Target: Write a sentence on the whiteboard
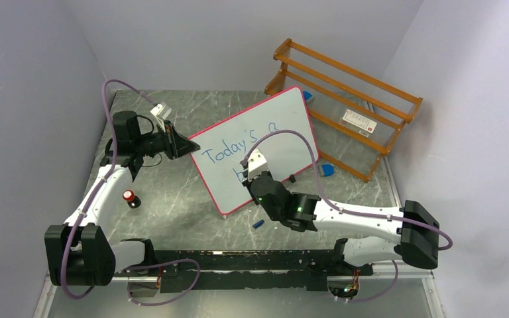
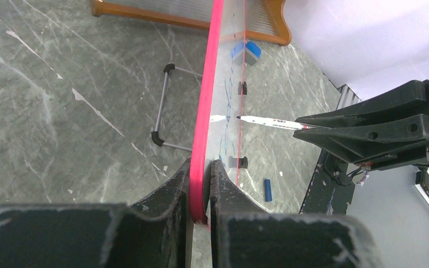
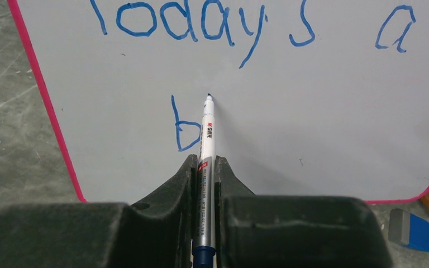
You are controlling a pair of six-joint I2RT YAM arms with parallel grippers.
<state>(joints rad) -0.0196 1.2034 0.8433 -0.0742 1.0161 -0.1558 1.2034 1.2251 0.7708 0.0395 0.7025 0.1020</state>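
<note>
The whiteboard point(image 1: 265, 132) stands tilted on the table, white with a pink-red rim. Blue writing point(image 3: 201, 22) on it reads "Today's a" with a "b" point(image 3: 185, 127) below. My left gripper point(image 2: 201, 167) is shut on the board's left edge point(image 2: 205, 111), also seen from above point(image 1: 189, 147). My right gripper point(image 3: 204, 162) is shut on a silver marker point(image 3: 206, 134), its tip at the board just right of the "b". In the top view the right gripper point(image 1: 255, 177) is at the board's lower part.
An orange wooden rack point(image 1: 344, 99) lies behind the board at the back right. A blue eraser point(image 1: 327, 169) lies by the board's right corner. A blue marker cap point(image 1: 258, 224) lies on the table near the right arm. A red-topped object point(image 1: 130, 197) stands at the left.
</note>
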